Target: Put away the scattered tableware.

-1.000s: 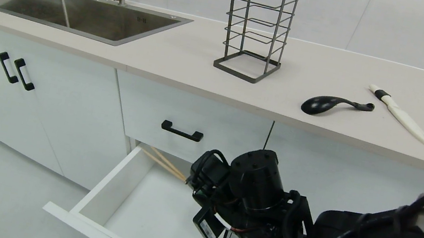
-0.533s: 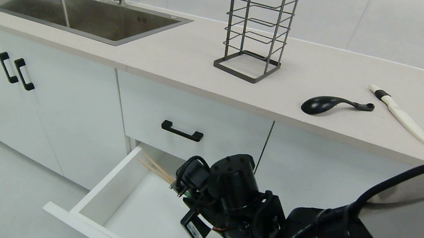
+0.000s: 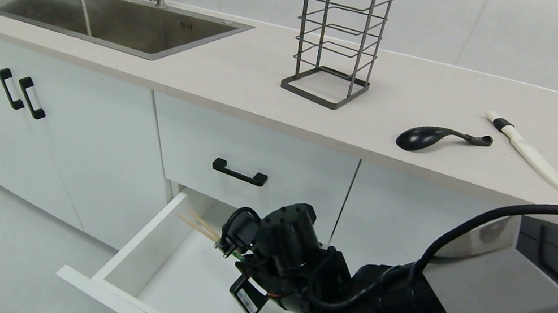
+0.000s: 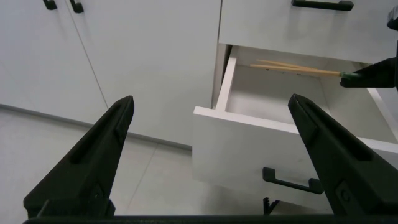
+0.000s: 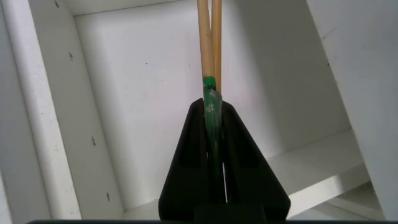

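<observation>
A pair of wooden chopsticks with green ends is held over the open white drawer below the counter, and my right gripper is shut on them. The right wrist view has the chopsticks clamped at their green ends between the black fingers, above the drawer floor. The left wrist view shows my left gripper open, well in front of the drawer, with the chopsticks farther off. On the counter lie a black spoon and a white knife.
A dark wire rack stands on the counter, and a steel sink with a tap is at the left. A shut drawer with a black handle sits above the open one. Cabinet doors are at the left.
My right gripper has moved left and slightly down with the chopsticks, further over the open drawer. The spoon and knife have not moved.
</observation>
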Motion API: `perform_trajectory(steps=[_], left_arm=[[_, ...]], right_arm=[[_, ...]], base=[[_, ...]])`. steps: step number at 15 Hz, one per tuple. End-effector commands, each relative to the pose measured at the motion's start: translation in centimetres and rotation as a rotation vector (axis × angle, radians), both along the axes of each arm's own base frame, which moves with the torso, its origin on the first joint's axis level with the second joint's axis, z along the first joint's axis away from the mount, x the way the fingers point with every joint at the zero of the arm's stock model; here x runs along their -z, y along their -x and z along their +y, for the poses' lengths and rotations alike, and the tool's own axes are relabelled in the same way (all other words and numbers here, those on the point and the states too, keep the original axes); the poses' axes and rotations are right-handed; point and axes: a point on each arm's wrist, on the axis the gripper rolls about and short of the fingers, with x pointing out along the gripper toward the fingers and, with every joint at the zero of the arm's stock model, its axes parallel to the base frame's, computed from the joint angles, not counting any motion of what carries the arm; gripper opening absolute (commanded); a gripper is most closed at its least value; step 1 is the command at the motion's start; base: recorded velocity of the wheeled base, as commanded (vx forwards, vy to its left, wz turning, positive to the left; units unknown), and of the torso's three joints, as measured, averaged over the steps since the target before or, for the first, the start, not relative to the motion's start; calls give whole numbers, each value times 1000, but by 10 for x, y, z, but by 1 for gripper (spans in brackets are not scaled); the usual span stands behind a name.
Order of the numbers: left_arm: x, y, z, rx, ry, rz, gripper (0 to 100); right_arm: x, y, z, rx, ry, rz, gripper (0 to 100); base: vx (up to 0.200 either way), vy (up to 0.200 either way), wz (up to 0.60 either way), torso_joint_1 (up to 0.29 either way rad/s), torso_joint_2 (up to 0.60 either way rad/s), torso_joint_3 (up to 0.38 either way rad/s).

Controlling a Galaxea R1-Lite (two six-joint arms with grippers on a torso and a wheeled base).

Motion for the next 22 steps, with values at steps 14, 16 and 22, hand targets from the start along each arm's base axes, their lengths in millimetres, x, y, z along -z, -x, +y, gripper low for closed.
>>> perform_trajectory(steps=[14, 16, 22], left_arm=[[0, 0, 0, 0, 1, 2, 100], [0, 0, 0, 0, 1, 1, 100], [0, 0, 0, 0, 1, 2, 100]], right_arm=[[32, -23, 18, 49, 69, 16, 0], [36, -27, 17, 78, 86, 4, 0], [48, -30, 38, 57, 86, -27, 0]], base=[[0, 0, 0, 0, 0, 0], [0, 0, 0, 0, 0, 0], [0, 0, 0, 0, 0, 0]])
